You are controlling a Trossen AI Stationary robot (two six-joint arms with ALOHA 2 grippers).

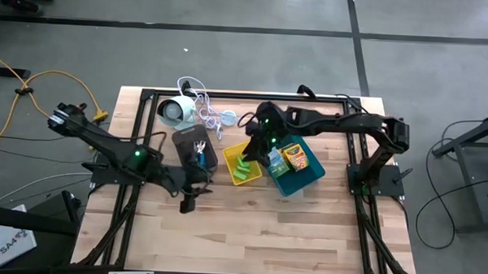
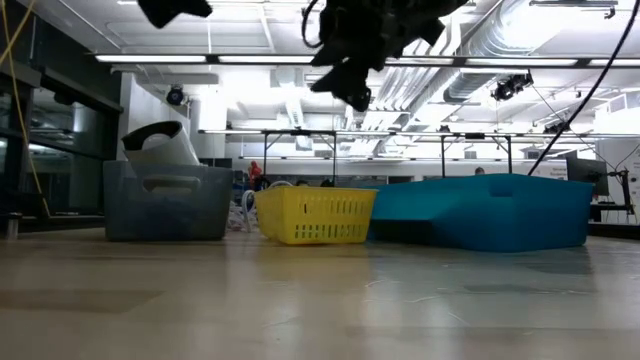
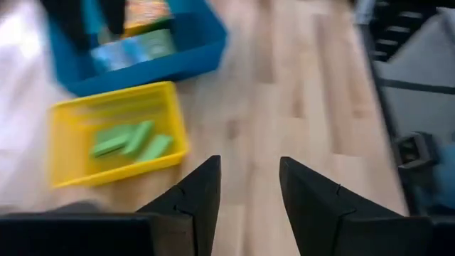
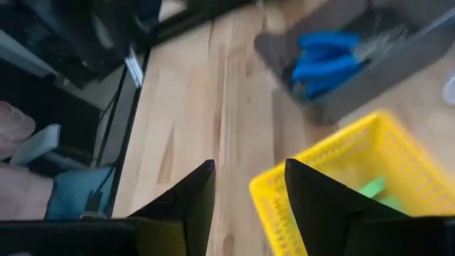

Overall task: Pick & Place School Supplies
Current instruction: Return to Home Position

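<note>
Erasers (image 3: 131,141), three bright-green blocks, lie side by side in the yellow bin (image 3: 114,168) at mid-table, and the sorting looks all but finished. The blue tray (image 3: 153,65) touching the bin on the right arm's side holds an orange printed box (image 1: 297,157) and a green-and-blue pack (image 3: 135,50). The grey tray (image 1: 187,139) just beside the bin on the left arm's side holds the blue-handled pliers (image 4: 327,60). No loose supplies show on the bare wood of the table (image 1: 306,237) around the bin in the high view. A white round device (image 1: 174,111) with its cord sits beyond the bin, past the grey tray, and is no part of the job.

The right gripper (image 4: 249,165) hangs well above the yellow bin with its jaws spread and nothing between them. The left gripper (image 3: 249,163) hovers over bare wood near the bin, on the grey tray's side, its jaws likewise apart and empty.

By the look of it, every item has found a container. What is left is for both arms, now stretched in toward the bin, to pull clear and fold to rest at their own sides of the table.
</note>
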